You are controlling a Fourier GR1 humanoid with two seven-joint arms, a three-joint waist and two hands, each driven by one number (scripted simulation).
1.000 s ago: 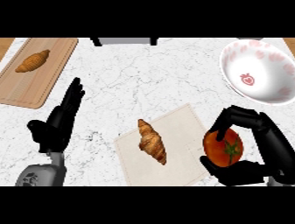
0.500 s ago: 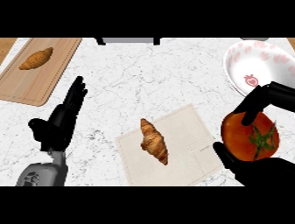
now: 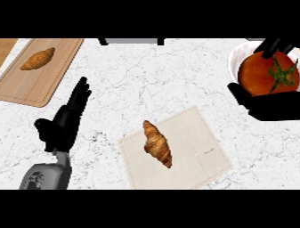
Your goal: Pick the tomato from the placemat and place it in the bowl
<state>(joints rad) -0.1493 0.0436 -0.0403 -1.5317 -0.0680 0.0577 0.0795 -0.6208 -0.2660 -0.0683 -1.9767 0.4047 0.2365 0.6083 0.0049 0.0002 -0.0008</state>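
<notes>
Spanning the whole head view is the marble counter (image 3: 152, 71), carrying a wooden cutting board (image 3: 21, 84) at far left with a croissant on it. Lying at lower centre is the placemat (image 3: 198, 147), bearing only a second croissant (image 3: 157, 143). Showing at upper right is the rim of the bowl (image 3: 233, 62), mostly hidden. The right hand (image 3: 277, 104) is holding the tomato (image 3: 264, 75) with fingers curled round it, over the bowl. The left hand (image 3: 63, 120) is resting at left, fingers straight. Judgement: lowering the tomato until it is centred inside the rim before uncurling the fingers is advisable, since releasing high risks it rolling out.
</notes>
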